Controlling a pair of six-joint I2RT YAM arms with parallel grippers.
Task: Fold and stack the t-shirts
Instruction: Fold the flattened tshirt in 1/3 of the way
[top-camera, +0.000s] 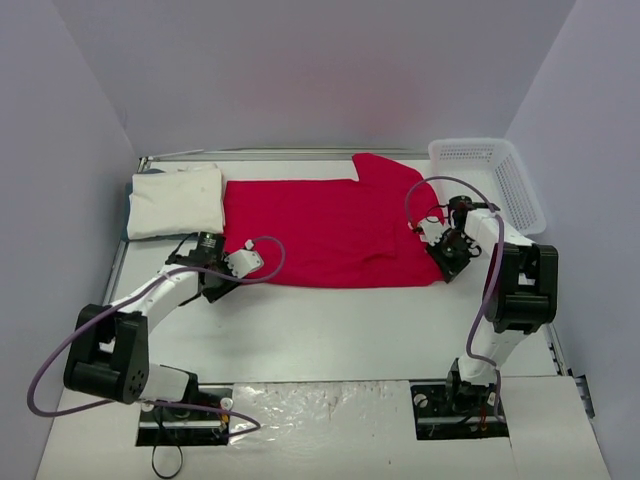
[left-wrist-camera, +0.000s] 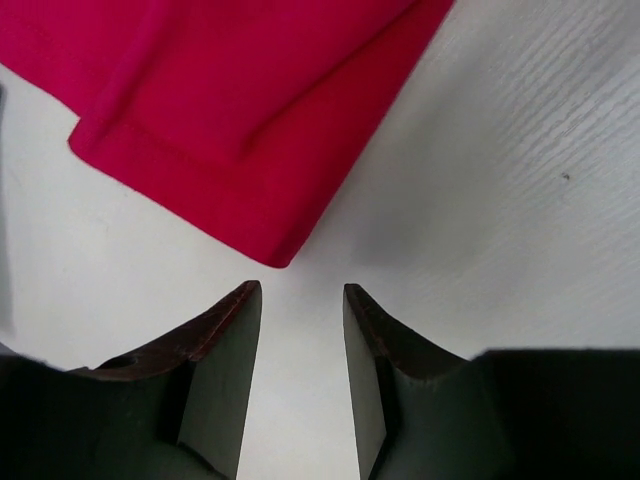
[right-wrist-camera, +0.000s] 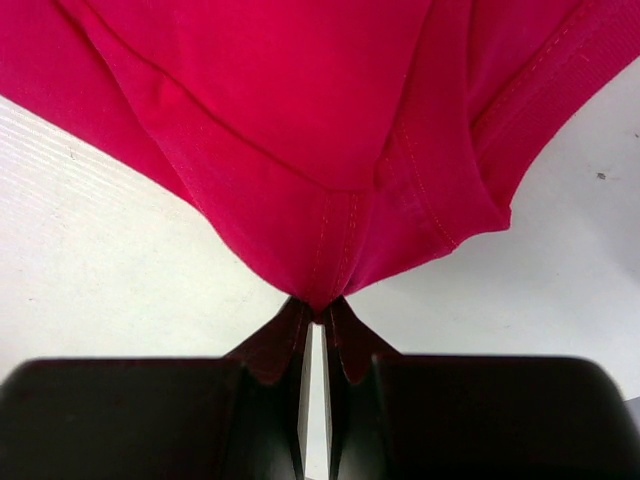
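Red t-shirt (top-camera: 330, 235) lies spread on the table (top-camera: 330, 320), a folded white t-shirt (top-camera: 177, 200) at its left end. Left claw (left-wrist-camera: 302, 295) stands partly open and empty just off a hem corner; right claw (right-wrist-camera: 320, 305) pinches the red shirt's edge.

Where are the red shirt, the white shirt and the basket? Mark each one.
red shirt (top-camera: 320, 232), top view, middle of the spread cloth
white shirt (top-camera: 177, 201), top view, middle of the folded rectangle
basket (top-camera: 521, 190), top view, its mesh side wall
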